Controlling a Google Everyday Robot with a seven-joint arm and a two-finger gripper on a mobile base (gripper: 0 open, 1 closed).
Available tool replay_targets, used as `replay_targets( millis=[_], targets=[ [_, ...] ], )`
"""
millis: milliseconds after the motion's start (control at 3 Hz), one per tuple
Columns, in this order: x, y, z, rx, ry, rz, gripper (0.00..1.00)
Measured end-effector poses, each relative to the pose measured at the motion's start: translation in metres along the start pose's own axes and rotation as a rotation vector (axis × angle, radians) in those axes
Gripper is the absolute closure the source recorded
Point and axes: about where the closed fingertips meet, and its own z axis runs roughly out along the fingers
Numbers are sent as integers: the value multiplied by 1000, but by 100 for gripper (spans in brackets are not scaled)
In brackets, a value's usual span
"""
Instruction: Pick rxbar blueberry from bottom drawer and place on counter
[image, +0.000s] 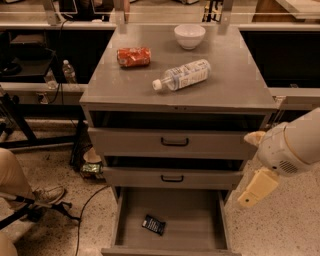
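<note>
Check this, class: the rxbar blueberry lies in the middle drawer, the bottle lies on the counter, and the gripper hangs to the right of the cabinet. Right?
One slip. The camera view shows the rxbar blueberry on the floor of the bottom drawer, not in the middle one. The rest stands: the bottle lies on the counter, and the gripper hangs to the right of the cabinet.
</note>
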Motion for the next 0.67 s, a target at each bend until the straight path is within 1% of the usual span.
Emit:
replay_targets(
  millis=[333,667],
  targets=[
    [7,29,87,-129,-124,27,0],
    [8,45,142,-187,-193,48,0]
  ],
)
